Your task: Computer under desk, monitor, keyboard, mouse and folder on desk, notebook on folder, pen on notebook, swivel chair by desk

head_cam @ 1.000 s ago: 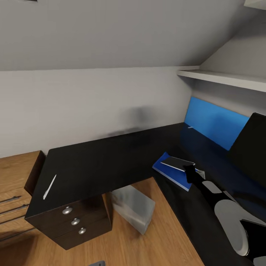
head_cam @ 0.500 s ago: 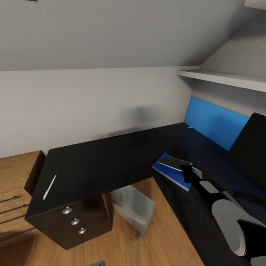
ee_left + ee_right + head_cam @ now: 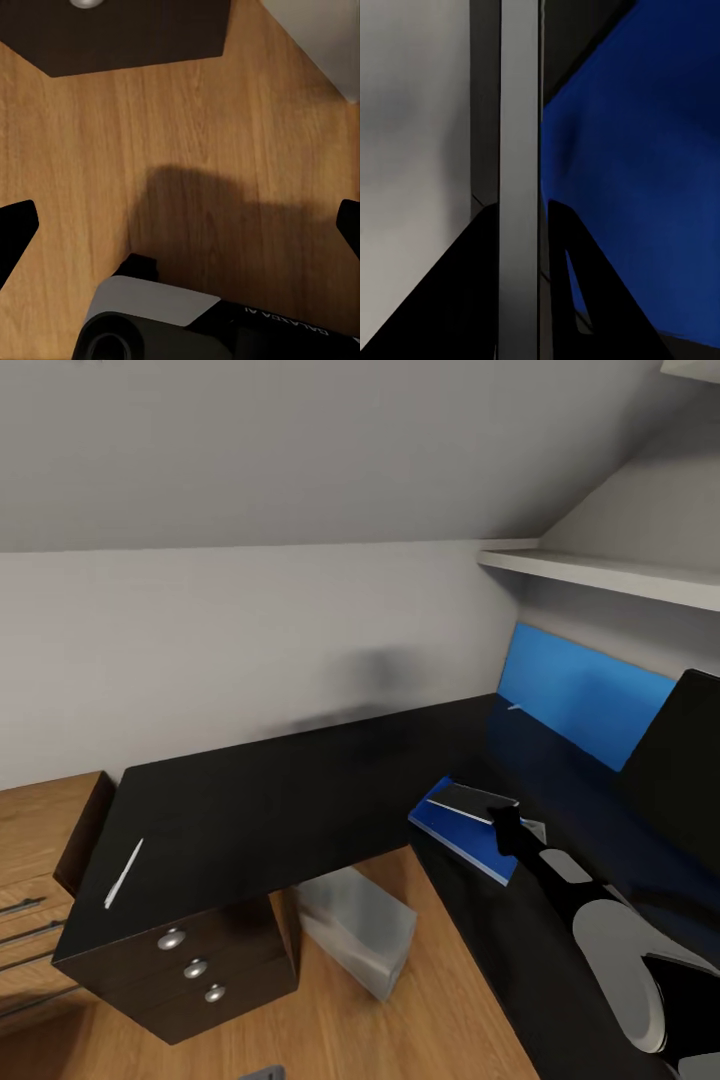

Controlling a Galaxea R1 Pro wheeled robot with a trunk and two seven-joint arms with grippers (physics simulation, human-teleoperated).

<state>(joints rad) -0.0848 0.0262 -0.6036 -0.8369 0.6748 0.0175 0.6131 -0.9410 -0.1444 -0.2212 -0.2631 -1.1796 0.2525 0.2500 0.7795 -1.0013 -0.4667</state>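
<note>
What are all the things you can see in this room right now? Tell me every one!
desk: one, black, L-shaped, along the walls
drawers: three, dark with round silver knobs, under the desk's left end
pen: one, white, on the desk's left end
folder: one, blue, on the desk near the inner corner
notebook: one, dark with a pale edge, above the folder, in the right hand
computer: one, grey box, on the floor under the desk
monitor: one, black, on the desk at right
shelf: one, white, on the right wall
floor: wooden, brown
left hand: black fingers spread, over the floor
right hand: black, gripping the notebook
</note>
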